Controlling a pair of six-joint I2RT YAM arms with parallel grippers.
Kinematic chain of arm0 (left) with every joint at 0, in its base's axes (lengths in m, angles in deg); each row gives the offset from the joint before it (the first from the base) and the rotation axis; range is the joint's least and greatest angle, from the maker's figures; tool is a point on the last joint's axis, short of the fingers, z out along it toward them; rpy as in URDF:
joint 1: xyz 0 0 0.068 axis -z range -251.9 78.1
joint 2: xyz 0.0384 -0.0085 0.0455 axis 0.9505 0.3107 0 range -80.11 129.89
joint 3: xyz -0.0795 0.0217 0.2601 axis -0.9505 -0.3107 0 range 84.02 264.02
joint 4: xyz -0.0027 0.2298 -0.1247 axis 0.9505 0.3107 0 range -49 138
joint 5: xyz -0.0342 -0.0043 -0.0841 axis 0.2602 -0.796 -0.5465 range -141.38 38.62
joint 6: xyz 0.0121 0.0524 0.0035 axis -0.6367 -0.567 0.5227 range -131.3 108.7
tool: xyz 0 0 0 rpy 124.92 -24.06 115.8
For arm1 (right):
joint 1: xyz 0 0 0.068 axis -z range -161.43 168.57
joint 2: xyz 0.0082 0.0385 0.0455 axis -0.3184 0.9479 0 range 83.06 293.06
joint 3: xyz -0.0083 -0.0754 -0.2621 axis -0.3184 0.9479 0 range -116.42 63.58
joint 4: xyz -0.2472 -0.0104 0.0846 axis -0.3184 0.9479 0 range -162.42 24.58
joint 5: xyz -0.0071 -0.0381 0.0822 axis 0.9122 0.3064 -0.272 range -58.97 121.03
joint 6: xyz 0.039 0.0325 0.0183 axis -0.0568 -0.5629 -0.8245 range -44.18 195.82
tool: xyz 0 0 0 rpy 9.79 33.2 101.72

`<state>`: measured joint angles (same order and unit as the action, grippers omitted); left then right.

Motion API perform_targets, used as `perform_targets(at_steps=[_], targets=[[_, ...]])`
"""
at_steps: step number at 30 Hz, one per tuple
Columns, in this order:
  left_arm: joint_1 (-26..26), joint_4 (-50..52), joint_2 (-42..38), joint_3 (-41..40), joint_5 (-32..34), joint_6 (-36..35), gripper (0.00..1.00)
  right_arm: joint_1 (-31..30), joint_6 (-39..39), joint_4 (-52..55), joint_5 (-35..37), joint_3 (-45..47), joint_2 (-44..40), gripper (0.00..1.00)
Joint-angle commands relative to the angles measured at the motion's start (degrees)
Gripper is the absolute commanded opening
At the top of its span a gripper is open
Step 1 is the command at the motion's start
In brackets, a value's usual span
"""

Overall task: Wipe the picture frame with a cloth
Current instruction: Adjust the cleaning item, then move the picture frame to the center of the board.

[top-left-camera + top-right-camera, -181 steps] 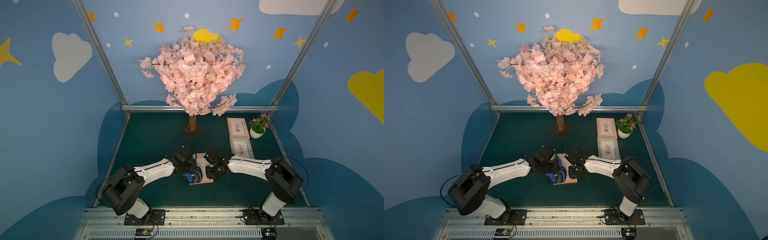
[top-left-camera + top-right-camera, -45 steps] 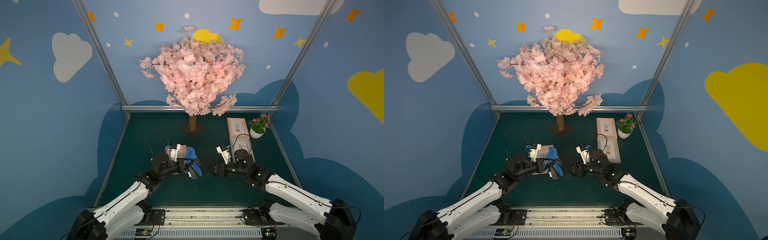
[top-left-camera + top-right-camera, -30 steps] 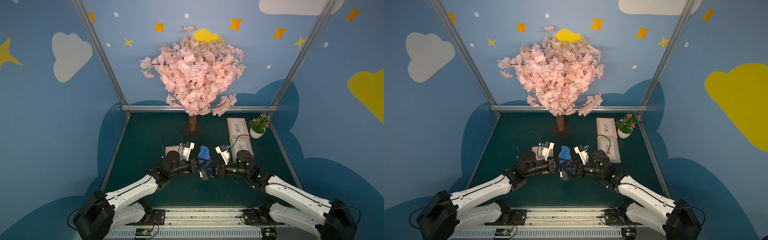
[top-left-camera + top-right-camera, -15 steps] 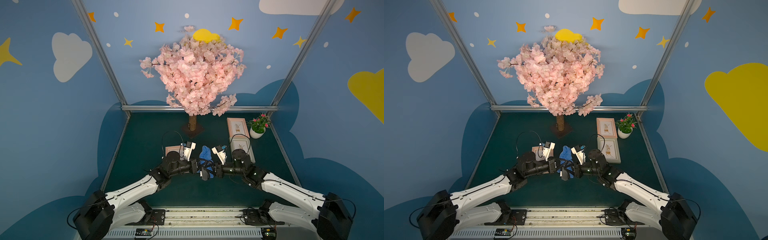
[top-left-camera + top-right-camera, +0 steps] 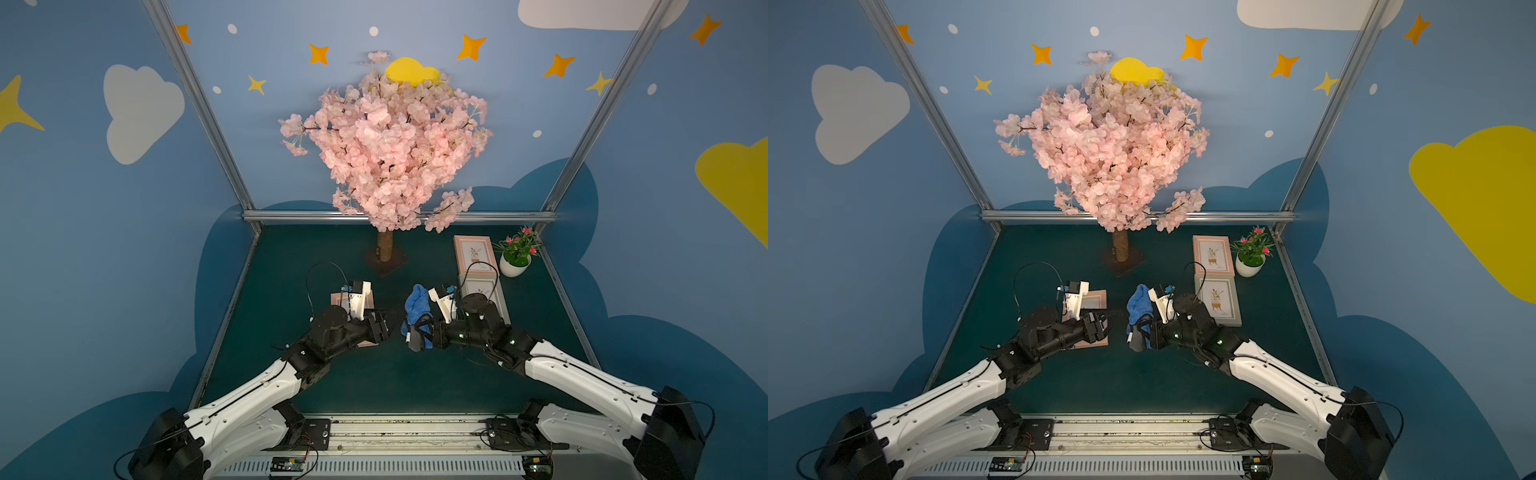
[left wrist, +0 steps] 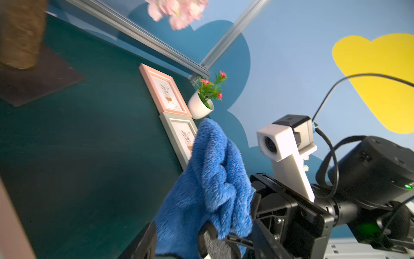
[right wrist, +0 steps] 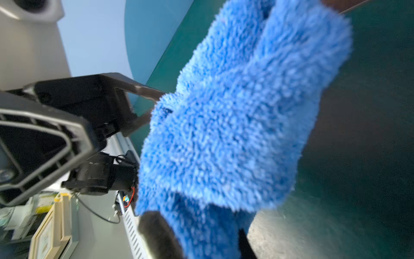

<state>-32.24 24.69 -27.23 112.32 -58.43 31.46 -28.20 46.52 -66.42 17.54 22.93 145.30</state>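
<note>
The blue cloth (image 5: 417, 306) hangs bunched in the air over the table's middle, with my right gripper (image 5: 417, 333) shut on its lower end; the right wrist view fills with the cloth (image 7: 235, 134) between the shut right gripper (image 7: 201, 243). My left gripper (image 5: 390, 325) stands open just left of the cloth, its fingers apart on either side of the cloth (image 6: 210, 186) in the left wrist view. The picture frame (image 5: 1097, 300), pink-rimmed, lies flat on the green table under the left wrist, partly hidden by it.
A pink frame (image 5: 473, 253) and a grey frame (image 5: 496, 297) lie at the back right beside a white potted plant (image 5: 515, 259). The blossom tree's trunk (image 5: 385, 245) stands at the back middle. Metal rails (image 5: 399, 216) edge the table.
The left arm carried the cloth to the middle and the right gripper shut on it. The left gripper has now opened and let the cloth go.
</note>
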Motion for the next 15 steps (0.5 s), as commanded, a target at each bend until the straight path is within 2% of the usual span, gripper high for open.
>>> perform_targets(at_steps=[1, 3, 7, 11, 15], targets=[[-2.6, 8.3, -3.5, -1.6, 5.0, -0.4, 0.75, 1.4, 1.9, 8.1, 8.2, -3.5, 0.5, 0.00], [-4.6, 9.7, -5.6, -2.8, 5.0, 0.2, 0.78, 3.0, 3.0, 12.5, 12.0, -5.5, 1.1, 0.00], [-7.6, 10.7, -8.0, -5.1, 3.8, 1.4, 0.81, 10.1, 4.3, 22.4, 18.7, -10.8, 5.8, 0.00], [-8.6, 9.8, -7.8, -6.6, 2.6, 2.3, 0.81, 16.4, 4.0, 28.6, 24.1, -16.0, 12.4, 0.00], [-8.7, 8.9, -6.9, -6.9, 0.9, 2.5, 0.81, 20.2, 4.3, 34.2, 29.6, -22.5, 19.9, 0.00]])
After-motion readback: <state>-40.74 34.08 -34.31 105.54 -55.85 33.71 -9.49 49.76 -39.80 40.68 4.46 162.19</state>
